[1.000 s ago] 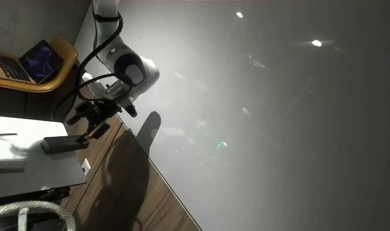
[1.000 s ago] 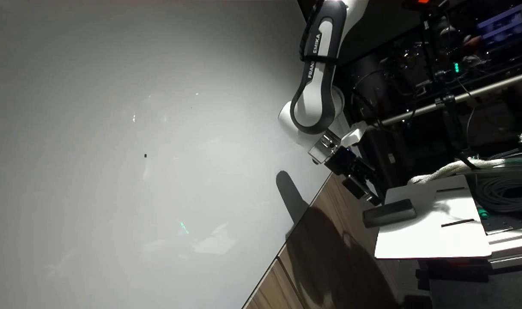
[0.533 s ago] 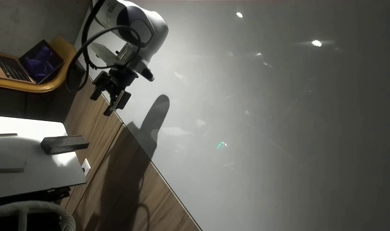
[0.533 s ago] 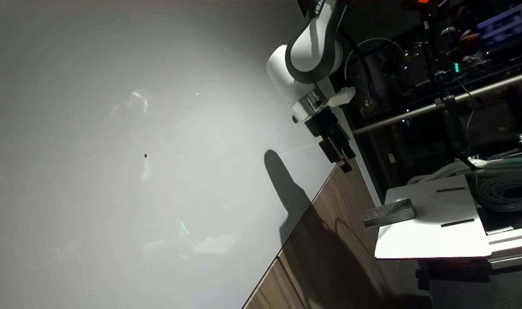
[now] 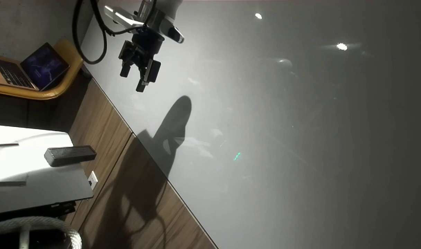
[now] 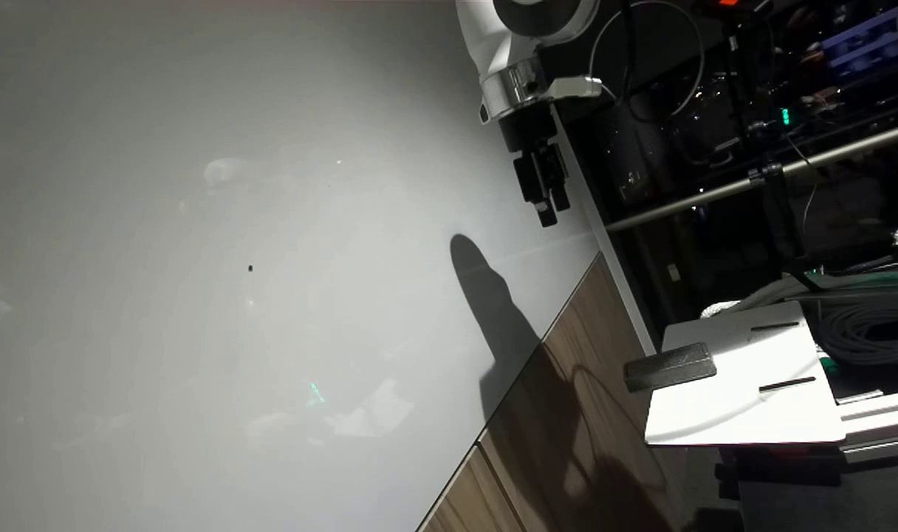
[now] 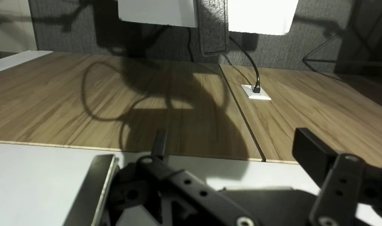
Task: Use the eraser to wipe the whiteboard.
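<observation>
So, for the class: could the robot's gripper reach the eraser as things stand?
Probably yes: the gripper is open, and nothing shows between it and the eraser, one end of which juts out past the white tabletop.

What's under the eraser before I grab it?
Part of the eraser rests on the white tabletop; its other end juts past the edge with no support visible beneath. The surface under it is covered, so I can't see whether anything is pinned there.
</observation>
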`<state>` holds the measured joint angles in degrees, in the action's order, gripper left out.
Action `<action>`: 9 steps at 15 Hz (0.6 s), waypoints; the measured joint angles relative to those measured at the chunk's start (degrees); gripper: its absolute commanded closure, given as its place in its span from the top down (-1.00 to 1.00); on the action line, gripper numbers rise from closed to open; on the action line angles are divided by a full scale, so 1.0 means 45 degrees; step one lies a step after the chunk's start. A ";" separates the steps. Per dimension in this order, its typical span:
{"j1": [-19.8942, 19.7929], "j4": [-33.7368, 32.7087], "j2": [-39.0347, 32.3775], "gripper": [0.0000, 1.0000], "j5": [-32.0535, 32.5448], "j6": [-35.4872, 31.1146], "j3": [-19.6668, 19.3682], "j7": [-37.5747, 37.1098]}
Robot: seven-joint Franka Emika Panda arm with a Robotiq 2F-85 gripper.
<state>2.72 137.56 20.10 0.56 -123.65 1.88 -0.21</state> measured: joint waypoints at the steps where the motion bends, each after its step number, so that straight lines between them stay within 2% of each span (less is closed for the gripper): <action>1: 0.0001 0.0228 0.0366 1.00 -0.0038 0.0001 0.0000 0.0003; 4: 0.0002 0.0638 0.0909 1.00 -0.0054 0.0000 0.0000 0.0003; 9: 0.0002 0.0710 0.0925 1.00 -0.0056 0.0000 0.0000 0.0003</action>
<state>2.72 140.76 24.26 0.31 -123.65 1.88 -0.20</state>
